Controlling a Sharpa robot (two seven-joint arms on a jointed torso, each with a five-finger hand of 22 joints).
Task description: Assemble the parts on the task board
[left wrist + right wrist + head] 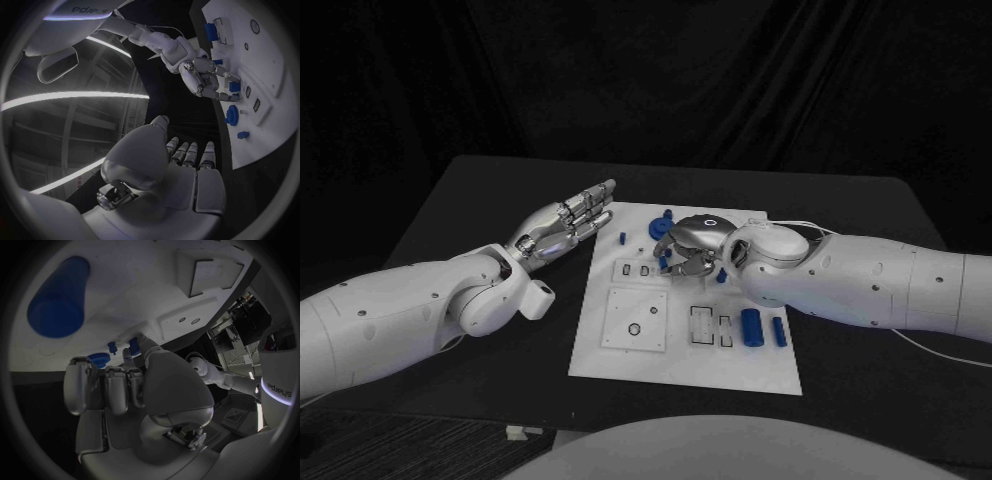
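Nearby, blue cylinder (751, 327), blue gear (664, 220), black table (473, 200)

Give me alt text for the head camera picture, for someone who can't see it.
Seen from above, the robot's right hand reaches down over the far half of a white task board on a black table, among small blue parts. Its left hand is held flat with fingers straight beside the board's far left corner, holding nothing.

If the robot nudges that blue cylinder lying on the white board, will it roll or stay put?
The blue cylinder lies on its side on the flat white task board, so it would probably roll if pushed across its length. It looks like rigid plastic, likely light. Its smooth round surface may slip in a loose grip.
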